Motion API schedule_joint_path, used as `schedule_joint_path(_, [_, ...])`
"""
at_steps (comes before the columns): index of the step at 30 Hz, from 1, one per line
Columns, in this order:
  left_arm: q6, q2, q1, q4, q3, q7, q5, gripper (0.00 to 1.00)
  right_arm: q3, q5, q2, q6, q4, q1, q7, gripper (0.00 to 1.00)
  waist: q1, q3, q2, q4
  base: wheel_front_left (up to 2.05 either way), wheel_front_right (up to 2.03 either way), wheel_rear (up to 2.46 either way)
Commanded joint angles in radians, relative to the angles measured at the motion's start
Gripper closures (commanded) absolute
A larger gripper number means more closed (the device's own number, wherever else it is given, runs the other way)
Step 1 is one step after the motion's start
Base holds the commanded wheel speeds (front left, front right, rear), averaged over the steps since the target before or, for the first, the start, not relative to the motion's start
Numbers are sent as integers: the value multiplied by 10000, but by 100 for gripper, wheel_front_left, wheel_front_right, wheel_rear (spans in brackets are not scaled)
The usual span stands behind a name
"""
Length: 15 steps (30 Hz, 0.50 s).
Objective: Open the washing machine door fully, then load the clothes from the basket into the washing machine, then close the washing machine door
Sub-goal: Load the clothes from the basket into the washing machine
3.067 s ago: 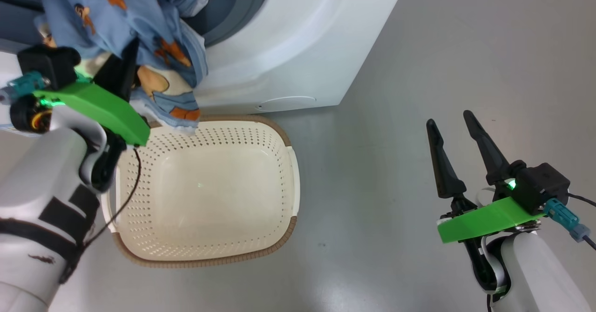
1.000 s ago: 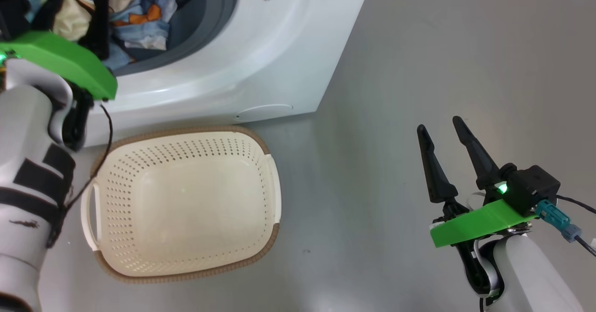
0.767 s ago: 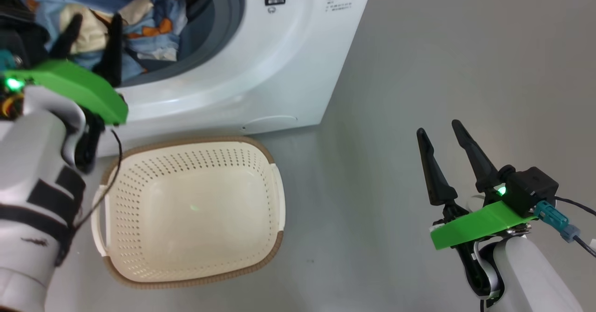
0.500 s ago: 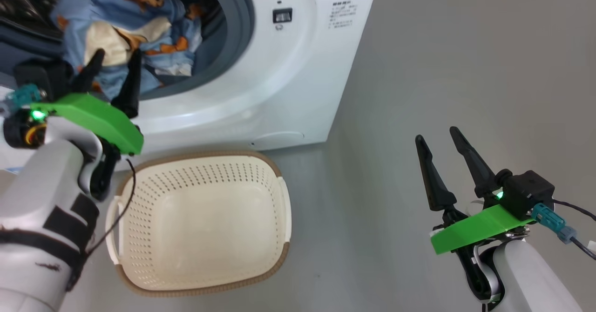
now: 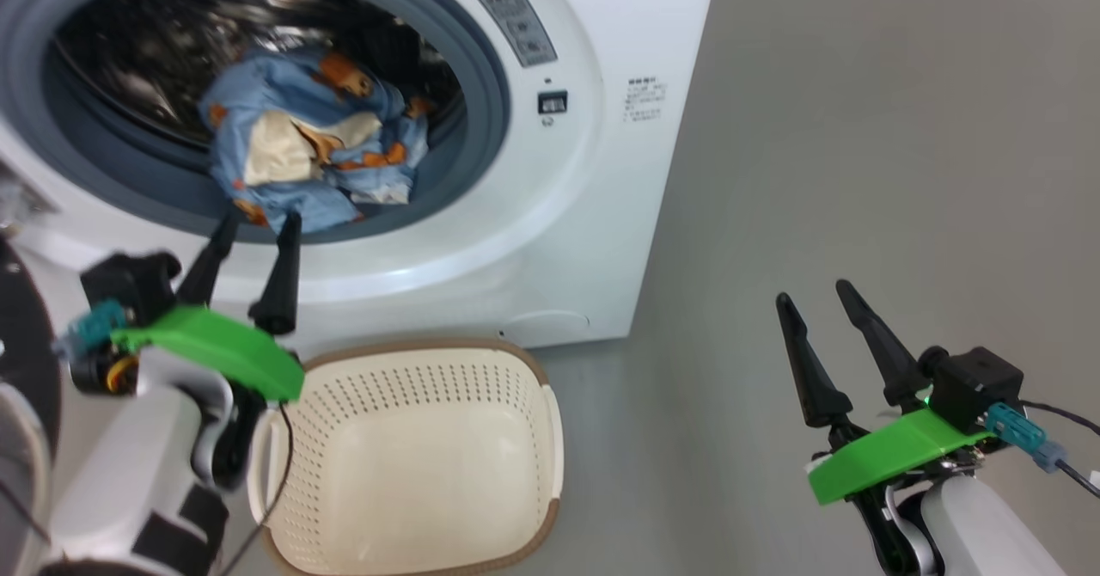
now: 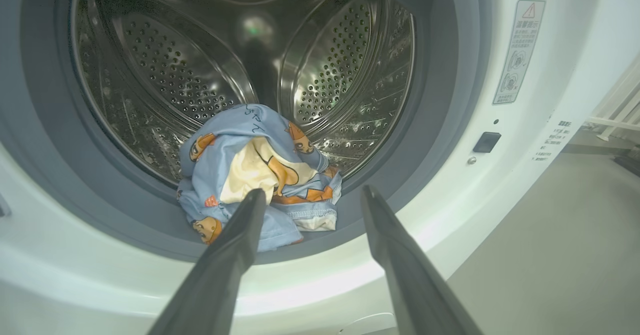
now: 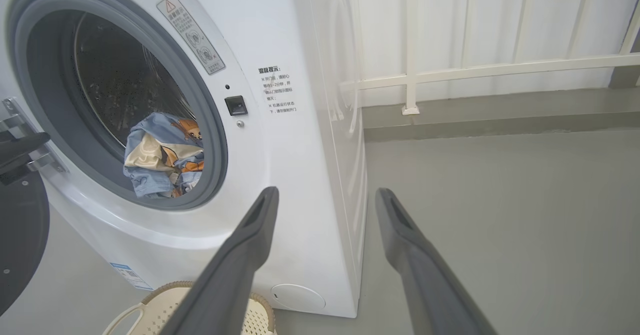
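The washing machine (image 5: 584, 215) stands with its mouth uncovered, and the clothes (image 5: 309, 155) lie bunched at the front of the steel drum (image 6: 325, 60), resting partly on the grey gasket. My left gripper (image 5: 260, 219) is open and empty just outside the mouth, fingers pointing at the clothes (image 6: 255, 165). The washing machine door (image 7: 20, 240) is swung out to the left, black and round. The basket (image 5: 430, 348) sits empty on the floor below the mouth. My right gripper (image 5: 813, 294) is open and empty over the floor to the right.
Grey floor (image 5: 859, 172) stretches to the right of the machine. A white railing (image 7: 410, 75) and pale wall stand behind it. The door's metal hinge (image 7: 20, 125) juts out at the left of the mouth. A small blue label (image 7: 131, 275) is low on the front.
The head camera has tilted up. My left gripper let go of the clothes inside the drum and drew back out of the mouth. The right arm has hardly moved.
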State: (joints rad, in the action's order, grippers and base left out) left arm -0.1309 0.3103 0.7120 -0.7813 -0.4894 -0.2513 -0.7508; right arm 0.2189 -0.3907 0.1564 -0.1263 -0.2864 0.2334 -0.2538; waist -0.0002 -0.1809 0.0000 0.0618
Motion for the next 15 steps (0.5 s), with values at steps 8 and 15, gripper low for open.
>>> schedule_joint_path(8, [67, 70, -1581, 1382, 1395, -104, 949, 0, 189, -466, 269, -44, 142, -303, -80, 0, 2, 971, 0, -432, 0, 0, 0])
schedule_joint_path(15, [86, -148, -2959, 2353, 1978, -104, 1639, 0, 256, -635, 375, -44, 82, -586, -80, 0, 2, 1448, 0, -610, 0, 0, 0])
